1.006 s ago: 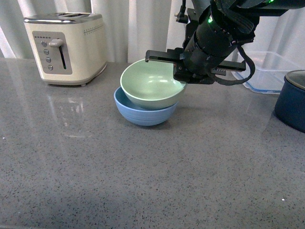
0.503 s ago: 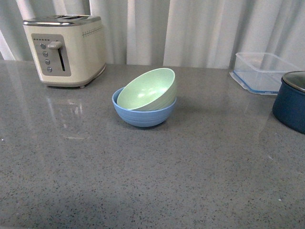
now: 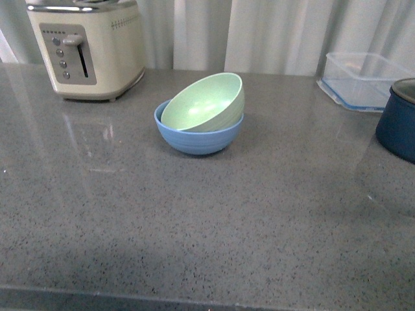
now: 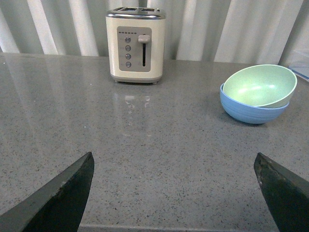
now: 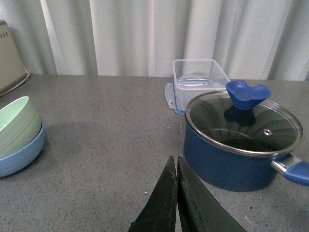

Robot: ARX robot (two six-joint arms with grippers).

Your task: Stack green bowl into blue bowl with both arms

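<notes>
Two bowls sit together mid-counter: the green bowl [image 3: 206,102] rests inside the blue bowl [image 3: 198,137], but tilted, its rim high on the far side, so it is not fully nested. The stacking looks nearly done; only levelling seems left. Both arms are well apart from the bowls. The left gripper [image 4: 176,191] has its jaws wide apart, holding nothing; the right gripper [image 5: 176,193] has its jaws together, near the blue pot [image 5: 236,159].
</notes>
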